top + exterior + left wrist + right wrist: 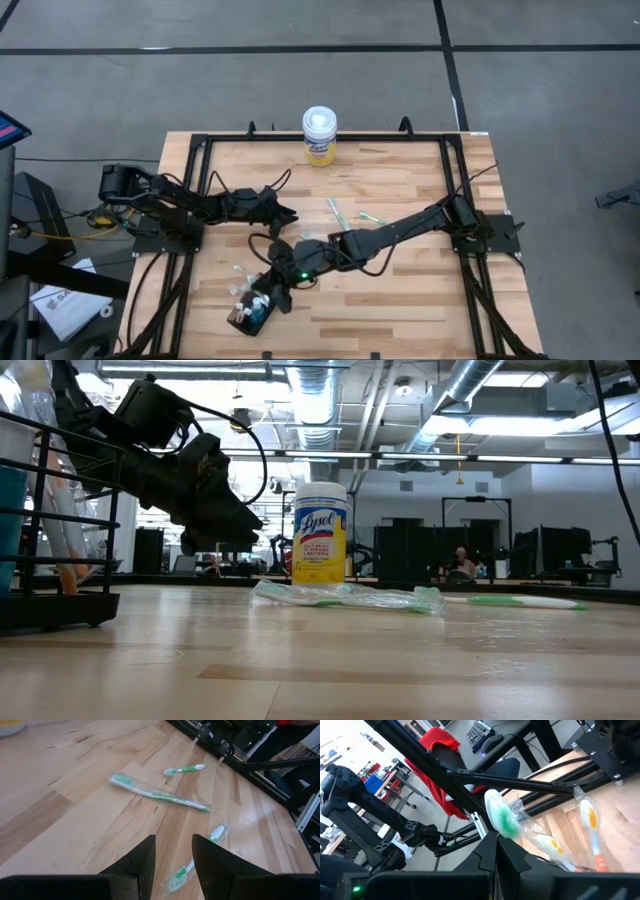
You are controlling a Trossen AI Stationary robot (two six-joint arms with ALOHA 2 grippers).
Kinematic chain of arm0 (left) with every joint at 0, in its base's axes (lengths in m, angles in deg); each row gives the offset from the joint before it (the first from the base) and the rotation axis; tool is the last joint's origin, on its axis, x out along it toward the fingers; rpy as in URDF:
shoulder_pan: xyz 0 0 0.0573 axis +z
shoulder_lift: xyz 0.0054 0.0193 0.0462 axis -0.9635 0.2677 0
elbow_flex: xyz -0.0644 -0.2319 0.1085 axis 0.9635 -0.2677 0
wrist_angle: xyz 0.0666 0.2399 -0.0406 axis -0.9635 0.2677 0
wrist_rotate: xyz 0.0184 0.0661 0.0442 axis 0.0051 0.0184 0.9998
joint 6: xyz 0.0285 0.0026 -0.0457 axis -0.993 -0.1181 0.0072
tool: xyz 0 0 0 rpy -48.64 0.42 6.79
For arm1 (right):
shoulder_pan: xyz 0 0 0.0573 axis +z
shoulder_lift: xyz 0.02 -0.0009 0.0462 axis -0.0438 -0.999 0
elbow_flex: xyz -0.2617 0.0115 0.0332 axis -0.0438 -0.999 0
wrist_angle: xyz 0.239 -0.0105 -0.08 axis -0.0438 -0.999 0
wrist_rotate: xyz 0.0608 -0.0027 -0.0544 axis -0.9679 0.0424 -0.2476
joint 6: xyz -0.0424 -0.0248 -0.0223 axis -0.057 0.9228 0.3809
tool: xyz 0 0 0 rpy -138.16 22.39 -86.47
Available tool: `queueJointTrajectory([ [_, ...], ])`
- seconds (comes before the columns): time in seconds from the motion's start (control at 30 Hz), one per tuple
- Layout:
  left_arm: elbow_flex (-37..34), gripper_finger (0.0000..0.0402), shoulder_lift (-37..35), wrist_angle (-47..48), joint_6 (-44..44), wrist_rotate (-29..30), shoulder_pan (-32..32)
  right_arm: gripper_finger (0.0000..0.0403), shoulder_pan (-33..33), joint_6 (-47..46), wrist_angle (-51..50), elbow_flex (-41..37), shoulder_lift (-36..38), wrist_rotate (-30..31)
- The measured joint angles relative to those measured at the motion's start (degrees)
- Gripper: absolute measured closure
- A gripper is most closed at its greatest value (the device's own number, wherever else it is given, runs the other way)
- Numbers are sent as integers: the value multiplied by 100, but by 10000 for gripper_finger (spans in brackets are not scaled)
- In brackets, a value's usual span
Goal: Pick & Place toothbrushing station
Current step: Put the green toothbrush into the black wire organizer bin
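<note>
The toothbrushing station (243, 322), a small black slotted holder, stands near the table's front left and shows at the left of the low view (50, 605). Several wrapped toothbrushes (590, 820) stand in it. My right gripper (272, 292) is right beside the station, shut (496, 837) on a wrapped green-headed toothbrush (502, 817). My left gripper (288, 214) hovers open (172, 852) over the table's middle left. Three green toothbrushes (160, 794) lie flat on the wood beyond it. My right gripper pinches the wrapped green toothbrush between its two fingers, somewhere below the head (506, 834). The fingers themselves hide the place of contact. The head and its crinkled wrapper stick out beyond the fingertips, beside the other brushes in the station.
A white-lidded, yellow-labelled wipes canister (320, 135) stands at the table's far edge, centre. The loose toothbrushes (338, 212) lie in the table's middle. A black frame (200, 145) runs around the tabletop. A person sits far off in the room (462, 563).
</note>
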Motion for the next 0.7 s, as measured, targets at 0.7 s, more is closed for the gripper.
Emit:
queueJointTrajectory([
  [0.7,-1,279,0,1,148,2,0,403,-148,784,-653,11,570,-13],
])
